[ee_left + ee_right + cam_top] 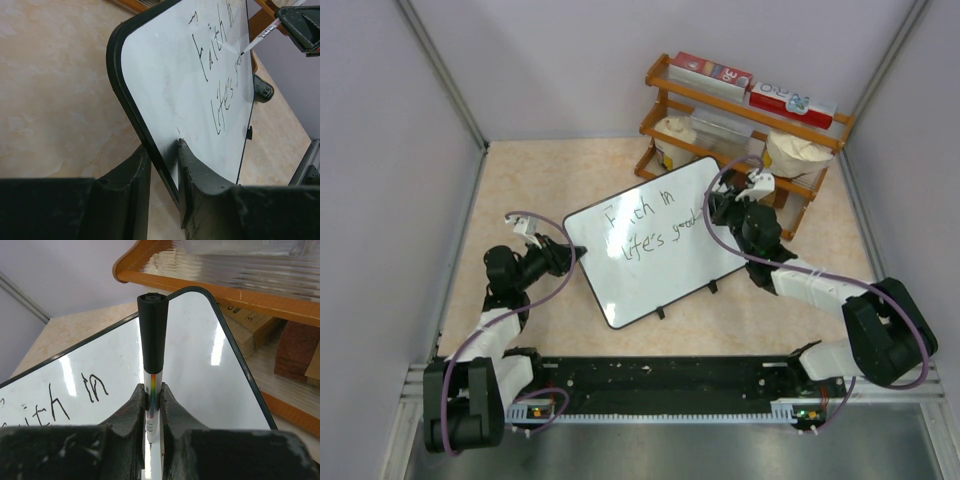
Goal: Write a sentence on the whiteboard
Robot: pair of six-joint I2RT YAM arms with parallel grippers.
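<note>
Dark fingers (pixel 200 190) of the left tool (pixel 162 147) fill the bottom of its wrist view, clenched on the thin black rim of the whiteboard (pixel 165 85). One finger presses the white face and the other sits behind the rim, close to a rounded corner. From this grip the board stretches away from the left tool across the beige counter (pixel 540 180), and its gripped edge appears raised off the surface. A small black foot shows on the long edge to the right of the fingers.

The sentence (pixel 650 226) runs in two black handwritten lines beyond the left tool, "Faith in" on the far line and "Life's" with a few more letters on the nearer one.

The right tool (pixel 151 390) is closed around a marker (pixel 152 330), its two fingers pinching the white barrel at a coloured stripe, with the black end sticking up above the fingertips. The marker's tip is hidden in that view. From the left wrist, the tip meets the board face at the end of the second line, just past the last letters.

In the overhead view the right tool hovers over the board's far right part, with the left tool at the opposite edge. A wooden rack (pixel 740 110) holding boxes and white containers stands just behind the right tool, past the board's far corner.
</note>
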